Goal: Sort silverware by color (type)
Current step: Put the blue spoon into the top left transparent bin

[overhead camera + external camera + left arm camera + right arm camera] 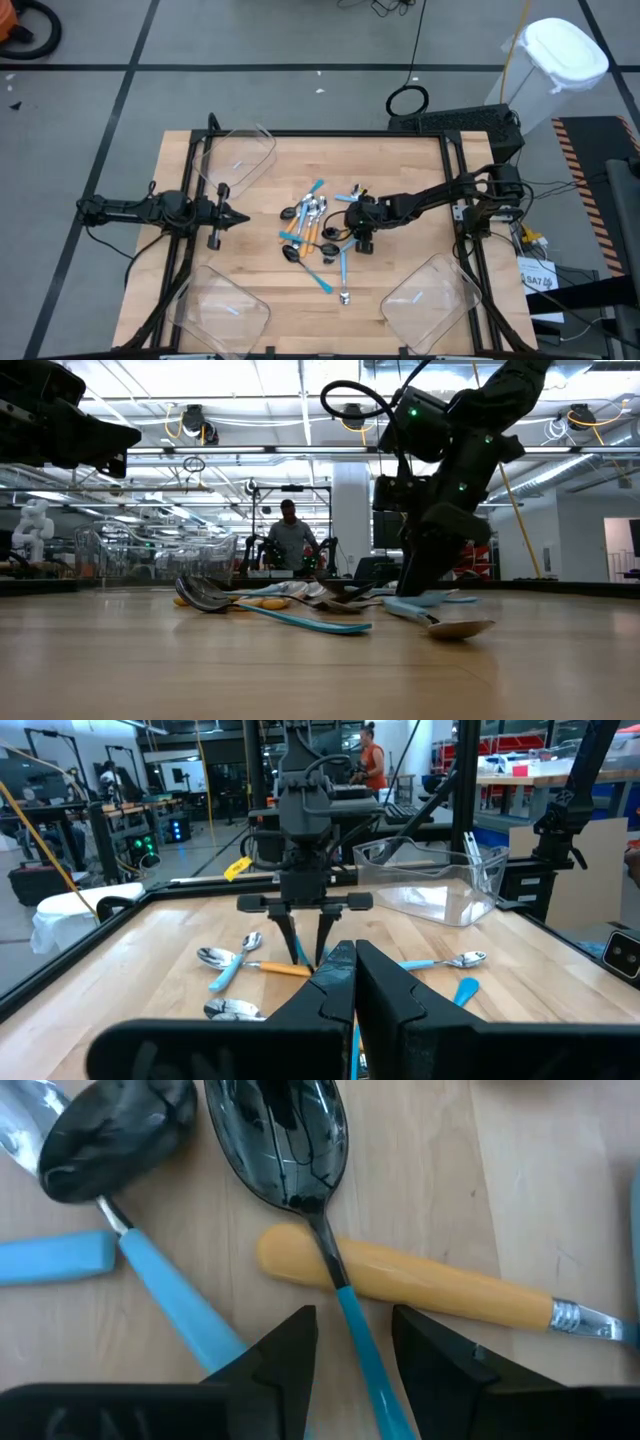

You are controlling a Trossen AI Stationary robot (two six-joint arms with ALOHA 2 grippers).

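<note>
While left gripper (238,219) idles shut, right gripper (352,1342) open astride blue-handled spoon (300,1150).

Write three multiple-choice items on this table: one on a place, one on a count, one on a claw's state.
1. Where is the right claw?
A. over the spoon pile
B. over a bin
C. off the table

2. How many clear plastic bins sit on the table?
A. one
B. three
C. five

3. How are the right claw's fingers?
A. shut on an orange handle
B. open astride a blue-handled spoon
C. shut, empty

Key: 1 A, the high view shows it above the pile. 2 B, three corners each hold one. 3 B, the right wrist view shows a gap around the blue handle.
</note>
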